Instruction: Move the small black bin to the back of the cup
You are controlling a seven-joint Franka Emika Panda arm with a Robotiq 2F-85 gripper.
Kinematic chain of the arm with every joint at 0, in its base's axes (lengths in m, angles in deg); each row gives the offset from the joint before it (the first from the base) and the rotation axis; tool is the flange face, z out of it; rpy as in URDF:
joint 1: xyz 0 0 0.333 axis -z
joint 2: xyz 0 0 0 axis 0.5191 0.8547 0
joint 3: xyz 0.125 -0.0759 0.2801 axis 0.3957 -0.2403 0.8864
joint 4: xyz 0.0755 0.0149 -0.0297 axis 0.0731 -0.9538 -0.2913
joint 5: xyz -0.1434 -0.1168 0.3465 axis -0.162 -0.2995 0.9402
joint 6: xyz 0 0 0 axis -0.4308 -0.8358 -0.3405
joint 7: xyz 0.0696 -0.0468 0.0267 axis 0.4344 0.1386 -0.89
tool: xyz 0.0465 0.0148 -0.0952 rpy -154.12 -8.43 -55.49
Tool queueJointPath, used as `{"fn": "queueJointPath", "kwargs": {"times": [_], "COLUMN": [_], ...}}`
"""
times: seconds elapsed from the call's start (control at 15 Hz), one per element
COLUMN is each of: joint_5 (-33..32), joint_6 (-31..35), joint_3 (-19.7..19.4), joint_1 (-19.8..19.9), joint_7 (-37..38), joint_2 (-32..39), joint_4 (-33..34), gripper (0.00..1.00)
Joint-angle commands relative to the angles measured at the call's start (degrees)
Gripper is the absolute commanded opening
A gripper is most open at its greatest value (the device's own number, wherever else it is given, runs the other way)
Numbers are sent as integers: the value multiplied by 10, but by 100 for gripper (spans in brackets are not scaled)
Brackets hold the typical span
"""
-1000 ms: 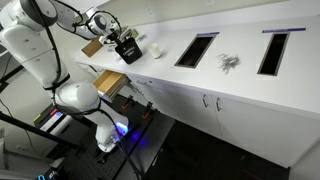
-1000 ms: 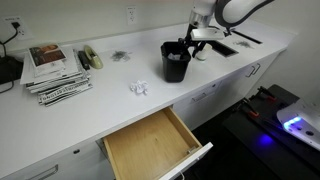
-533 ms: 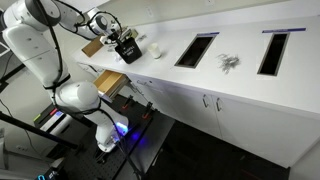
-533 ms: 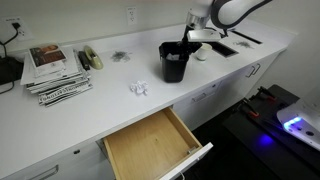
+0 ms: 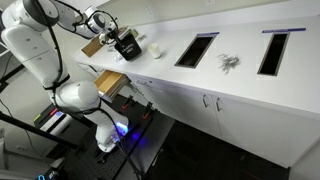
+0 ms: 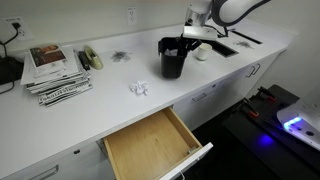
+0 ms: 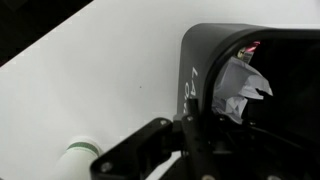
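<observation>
The small black bin (image 5: 128, 47) (image 6: 173, 60) is held just above the white counter, open top up, with crumpled white paper (image 7: 240, 85) inside it. My gripper (image 5: 119, 41) (image 6: 187, 41) (image 7: 185, 122) is shut on the bin's rim: one finger is outside the wall with the whitish mark, the other inside. In the wrist view the bin (image 7: 250, 45) fills the right side. The tiny white cup (image 5: 156, 50) (image 6: 201, 53) (image 7: 80, 155) sits on the counter close beside the bin, apart from it.
A drawer (image 6: 150, 145) stands pulled open under the counter edge. A crumpled paper ball (image 6: 138, 88) and a stack of magazines (image 6: 55, 72) lie further along. Two dark cut-outs (image 5: 196, 50) (image 5: 273, 52) flank small metal pieces (image 5: 229, 62).
The jaws have gone from open to shut on the bin's rim. In an exterior view the bin sits a touch higher than before.
</observation>
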Motion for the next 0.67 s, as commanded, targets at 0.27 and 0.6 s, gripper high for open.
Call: {"fn": "queueJointPath", "kwargs": {"times": [0.27, 0.6], "joint_5": [-87, -116], "joint_6": [-44, -61], "joint_3": [-41, -66], "joint_1": [13, 46], "joint_7": [221, 316], "joint_2": [-46, -46], "joint_4": [0, -6], "gripper": [2, 2]}}
